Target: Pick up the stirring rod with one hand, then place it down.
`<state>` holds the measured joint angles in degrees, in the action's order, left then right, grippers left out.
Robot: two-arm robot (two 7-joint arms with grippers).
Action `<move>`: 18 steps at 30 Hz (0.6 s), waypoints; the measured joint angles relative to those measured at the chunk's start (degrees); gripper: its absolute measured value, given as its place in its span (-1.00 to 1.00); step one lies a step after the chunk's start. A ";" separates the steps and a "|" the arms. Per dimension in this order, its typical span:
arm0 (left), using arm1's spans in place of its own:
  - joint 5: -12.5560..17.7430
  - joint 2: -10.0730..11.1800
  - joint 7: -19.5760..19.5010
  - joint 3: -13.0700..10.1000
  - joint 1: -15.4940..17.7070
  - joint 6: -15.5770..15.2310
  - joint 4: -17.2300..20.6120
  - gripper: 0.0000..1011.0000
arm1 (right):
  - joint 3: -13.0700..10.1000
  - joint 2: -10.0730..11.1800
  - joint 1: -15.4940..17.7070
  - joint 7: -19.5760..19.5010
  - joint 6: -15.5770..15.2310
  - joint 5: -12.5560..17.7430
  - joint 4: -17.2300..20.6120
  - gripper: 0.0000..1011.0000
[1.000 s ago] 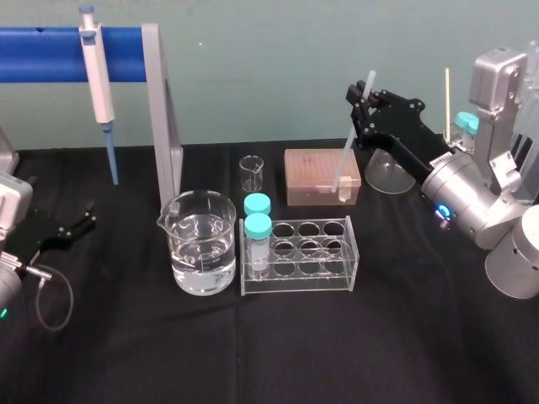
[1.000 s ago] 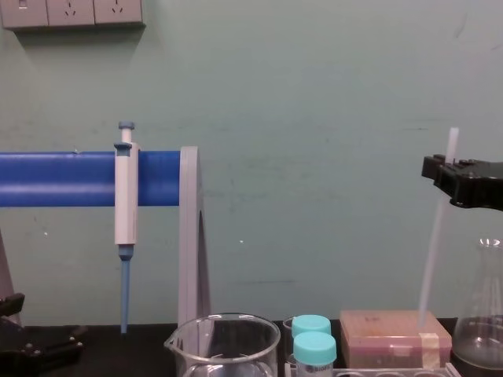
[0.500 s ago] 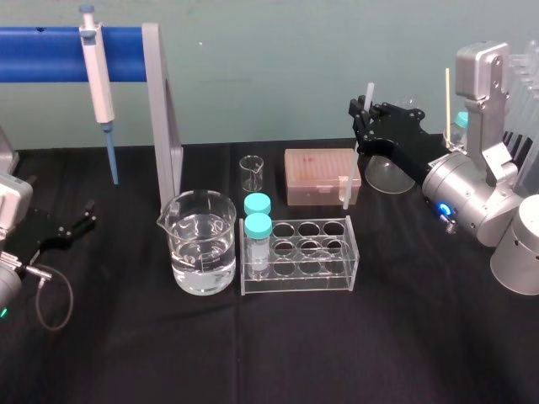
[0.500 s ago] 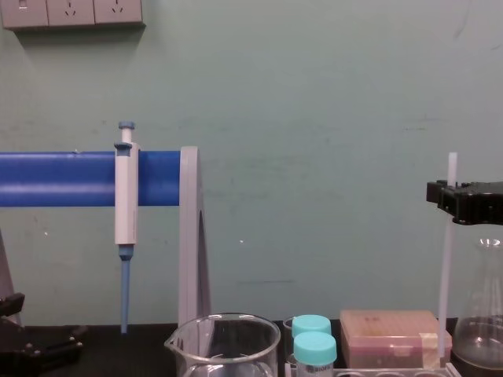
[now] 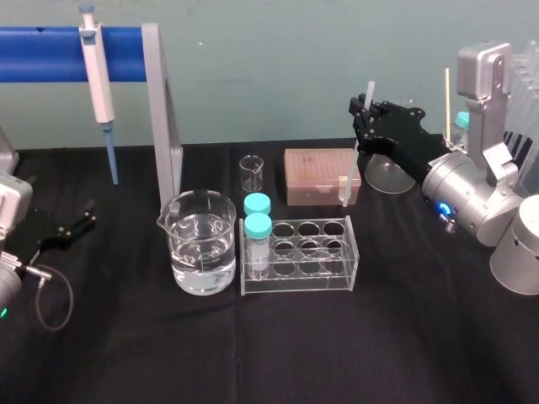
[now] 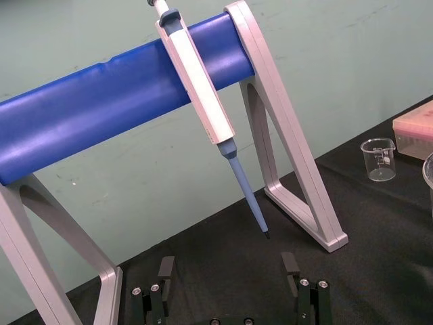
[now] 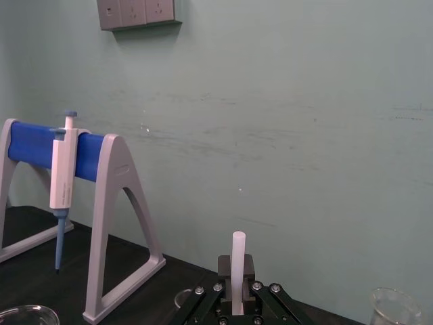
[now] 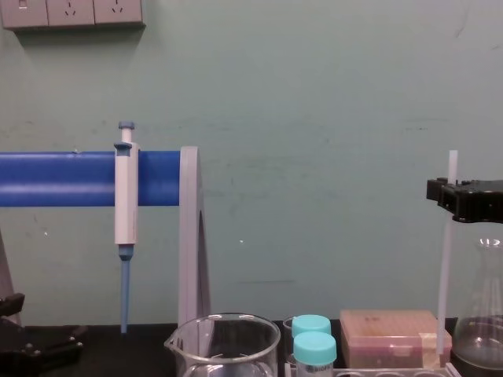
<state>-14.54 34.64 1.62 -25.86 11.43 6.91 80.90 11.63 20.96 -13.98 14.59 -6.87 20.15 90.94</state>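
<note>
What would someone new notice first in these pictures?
The right gripper at the back right, clamping a white stirring rod nearly upright beside the pink box. Next, the blue-and-white pipette hanging on the blue rack at back left, and the water-filled beaker in the middle. The left gripper sits parked at the left edge.

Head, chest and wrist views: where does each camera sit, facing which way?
Head: high, looking down at black table; parked left gripper, right gripper clamping thin white translucent stirring rod.
Chest: low, facing green wall; right gripper at right edge.
Left wrist: faces blue-and-white pipette; own open fingers.
Right wrist: faces wall; own fingers grip rod.
Shared: pipette in all four.
</note>
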 joint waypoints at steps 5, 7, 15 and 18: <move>0.00 0.00 0.00 0.00 0.00 0.00 0.00 0.98 | 0.00 -0.03 0.00 0.00 0.16 0.04 -0.05 -0.84; 0.00 0.00 0.00 0.00 0.00 0.00 0.00 0.98 | 0.00 -0.03 0.00 0.00 0.18 0.05 -0.06 -0.84; 0.00 0.00 0.00 0.00 0.00 0.00 0.00 0.98 | 0.00 -0.06 0.00 0.01 0.29 0.09 -0.11 -0.84; 0.00 0.00 0.00 0.00 0.00 0.00 0.00 0.98 | 0.00 -0.06 0.00 0.02 0.31 0.10 -0.13 -0.84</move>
<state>-14.55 34.65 1.62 -25.86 11.43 6.91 80.90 11.63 20.90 -13.98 14.61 -6.56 20.26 90.81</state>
